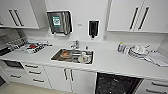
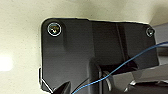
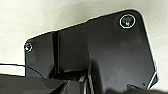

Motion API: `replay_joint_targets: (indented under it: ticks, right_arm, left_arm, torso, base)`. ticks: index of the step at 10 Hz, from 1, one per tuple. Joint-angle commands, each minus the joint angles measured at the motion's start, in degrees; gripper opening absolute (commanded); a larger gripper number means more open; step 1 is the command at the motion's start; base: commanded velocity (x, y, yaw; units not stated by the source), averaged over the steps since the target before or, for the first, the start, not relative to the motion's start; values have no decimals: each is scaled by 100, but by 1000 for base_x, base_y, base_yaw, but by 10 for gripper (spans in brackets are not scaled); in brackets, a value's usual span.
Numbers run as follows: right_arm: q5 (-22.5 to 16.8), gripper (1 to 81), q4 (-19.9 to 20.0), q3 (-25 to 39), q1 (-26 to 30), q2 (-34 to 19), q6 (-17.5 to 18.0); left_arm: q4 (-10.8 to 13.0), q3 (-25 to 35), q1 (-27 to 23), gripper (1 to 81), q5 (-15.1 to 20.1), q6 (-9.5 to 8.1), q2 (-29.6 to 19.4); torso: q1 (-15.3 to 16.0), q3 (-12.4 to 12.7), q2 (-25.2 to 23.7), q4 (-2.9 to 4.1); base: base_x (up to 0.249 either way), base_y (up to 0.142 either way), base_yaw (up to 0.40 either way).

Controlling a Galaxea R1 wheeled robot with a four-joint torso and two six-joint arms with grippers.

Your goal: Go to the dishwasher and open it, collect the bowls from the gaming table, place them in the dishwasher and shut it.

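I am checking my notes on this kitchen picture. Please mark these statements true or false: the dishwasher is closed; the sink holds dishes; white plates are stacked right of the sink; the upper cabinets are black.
1. The dishwasher is closed. True: its dark front shows under the counter.
2. The sink holds dishes. True.
3. White plates are stacked on the counter right of the sink. True.
4. The upper cabinets are black. False: they are white with dark bar handles.

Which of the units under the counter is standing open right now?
None: the dishwasher, below the counter to the right of the sink, shows its shut dark front, and the white cupboard doors and drawers beside it are shut.
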Motion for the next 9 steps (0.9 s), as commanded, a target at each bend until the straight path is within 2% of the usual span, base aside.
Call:
replay_joint_targets:
  ticks: [1, 2, 5, 6, 8, 9]
  right_arm:
    - [-300, 811, -28, 23, 159, -34, -8]
    - [-300, 811, -28, 23, 159, -34, -8]
    - [-300, 811, -37, 23, 159, -34, -8]
    - [-300, 811, -37, 23, 159, -34, -8]
    - [-300, 811, -37, 23, 159, -34, -8]
    - [-300, 811, -37, 23, 159, -34, -8]
  left_arm:
    - [66, 15, -143, 811, 357, 8, -57]
    - [67, 15, -143, 811, 356, 8, -57]
    - [67, 15, -143, 811, 365, 8, -57]
    - [59, 15, -143, 811, 365, 8, -57]
    - [67, 15, -134, 811, 365, 8, -57]
    - [67, 15, -134, 811, 365, 8, -65]
  torso:
    - [-358, 356, 558, 0]
    - [-491, 460, 761, 0]
    - [-887, 569, 1360, 0]
    - [-1018, 441, 1561, 0]
    - [-1279, 478, 1959, 0]
    - [-1414, 691, 2166, 0]
  base:
    - [0, 0, 0]
    - [0, 0, 0]
    - [0, 0, 0]
    - [0, 0, 0]
    - [0, 0, 0]
    - [0, 0, 0]
